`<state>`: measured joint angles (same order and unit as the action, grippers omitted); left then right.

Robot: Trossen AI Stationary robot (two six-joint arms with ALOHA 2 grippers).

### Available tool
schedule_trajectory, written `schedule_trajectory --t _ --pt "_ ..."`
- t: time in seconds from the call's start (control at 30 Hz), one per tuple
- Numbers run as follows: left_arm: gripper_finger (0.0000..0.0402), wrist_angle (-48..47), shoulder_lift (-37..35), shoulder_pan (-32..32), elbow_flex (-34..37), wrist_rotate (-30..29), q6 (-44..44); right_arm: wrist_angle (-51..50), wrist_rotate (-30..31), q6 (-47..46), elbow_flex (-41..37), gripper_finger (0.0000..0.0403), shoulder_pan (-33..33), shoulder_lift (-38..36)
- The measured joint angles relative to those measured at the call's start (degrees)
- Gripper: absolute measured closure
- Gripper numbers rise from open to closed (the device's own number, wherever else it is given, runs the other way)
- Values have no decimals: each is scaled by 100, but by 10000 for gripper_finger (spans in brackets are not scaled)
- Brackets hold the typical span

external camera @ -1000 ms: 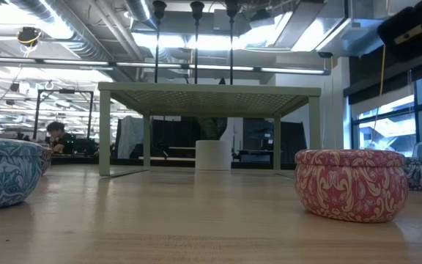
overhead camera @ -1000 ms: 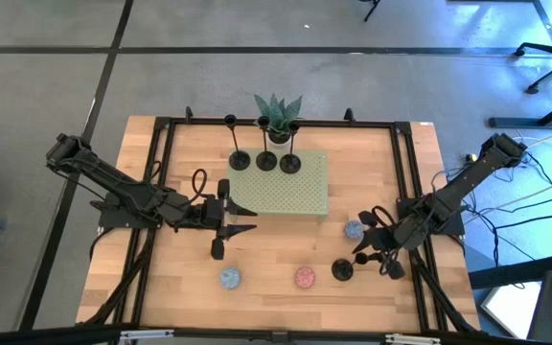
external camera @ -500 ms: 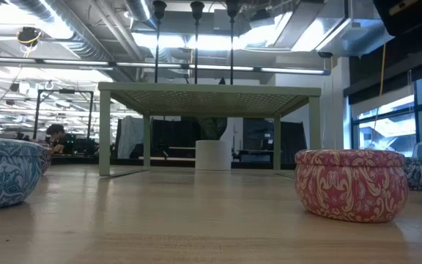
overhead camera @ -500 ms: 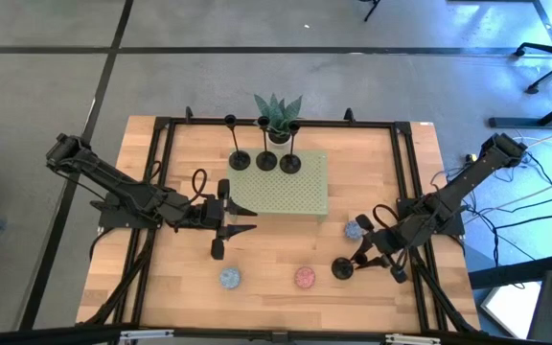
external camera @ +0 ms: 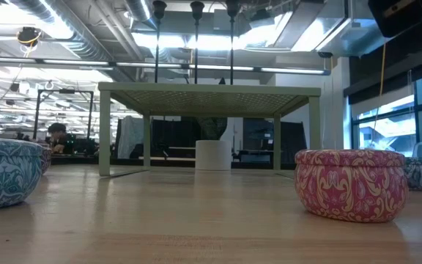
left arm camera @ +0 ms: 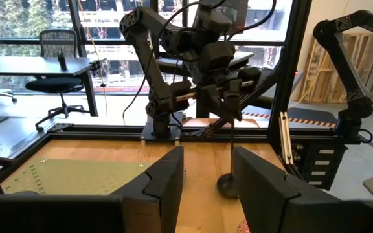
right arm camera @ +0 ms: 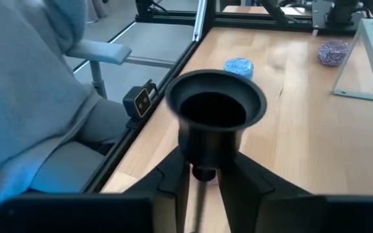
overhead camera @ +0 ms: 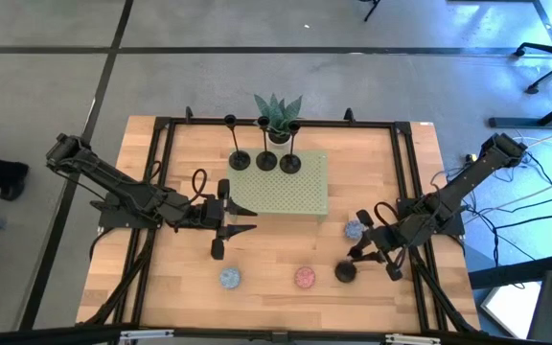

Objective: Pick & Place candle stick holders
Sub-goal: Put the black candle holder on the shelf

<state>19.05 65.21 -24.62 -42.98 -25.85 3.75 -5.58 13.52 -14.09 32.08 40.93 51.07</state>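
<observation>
Three black candle stick holders (overhead camera: 265,159) stand by their round bases on the far edge of a green perforated stand (overhead camera: 281,187). A fourth holder (overhead camera: 345,271) is at the near right, upright, its cup (right arm camera: 215,110) large in the right wrist view. My right gripper (overhead camera: 357,252) is shut on this holder. My left gripper (overhead camera: 244,218) hovers level and open left of the stand, touching nothing. In its wrist view the fourth holder (left arm camera: 230,145) shows far off between its fingers. My right gripper pinches the fourth holder's thin stem (right arm camera: 203,173) between its two fingers, right under the cup. The fingers come slanting down from the table's right side and lie across the stem. The holder stays upright. Its base (left arm camera: 228,186) is off the table.
Three patterned tins lie on the near half: blue (overhead camera: 230,278), pink (overhead camera: 304,277) and blue-grey (overhead camera: 354,229) beside my right gripper. A potted plant (overhead camera: 278,117) stands behind the stand. A black frame (overhead camera: 161,172) rims the table. A person in grey (right arm camera: 31,97) is beyond the table's edge.
My right gripper has tipped at the wrist around the fourth holder's stem. The holder's base, seen earlier at the right edge of the low view, has gone from that view. From above it has shifted slightly toward the near right corner.
</observation>
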Motion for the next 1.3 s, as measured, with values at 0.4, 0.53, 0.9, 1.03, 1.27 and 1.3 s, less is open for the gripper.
schedule_trajectory --t 0.4,0.53,0.9,1.03,1.27,1.3 --pt "272 -1 -1 -1 -1 0 0 1282 366 131 0 339 0 2" --pt "272 -2 -2 0 -2 0 0 1692 923 213 2 339 -4 2" --pt "272 -2 -2 0 -2 0 0 3185 2392 1185 2 339 -213 2" --pt "272 -2 -1 -2 -2 -1 0 4032 2400 1896 2 339 -508 0" --pt "272 -1 -1 -2 0 0 0 4464 2399 2720 2 339 -1459 0" --pt "272 -1 -1 -1 -1 -1 0 4460 2399 2716 2 339 -1639 0"
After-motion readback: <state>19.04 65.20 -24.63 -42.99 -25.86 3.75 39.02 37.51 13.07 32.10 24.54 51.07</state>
